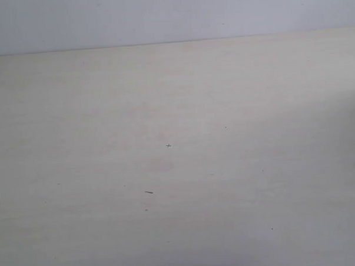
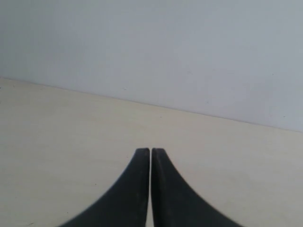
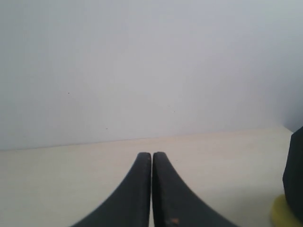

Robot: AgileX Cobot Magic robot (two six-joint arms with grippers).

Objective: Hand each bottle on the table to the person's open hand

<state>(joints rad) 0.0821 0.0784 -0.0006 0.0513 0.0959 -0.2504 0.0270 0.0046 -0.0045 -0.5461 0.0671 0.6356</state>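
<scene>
No bottle shows in any view, so its direction, long axis and the nearer arm cannot be told; the table (image 1: 179, 168) lies pale under both arms; the left gripper (image 2: 150, 153) and right gripper (image 3: 151, 156) hover above it, jaws pressed together on nothing; a dark shape on a yellow base (image 3: 293, 189) stands near the right one.
</scene>
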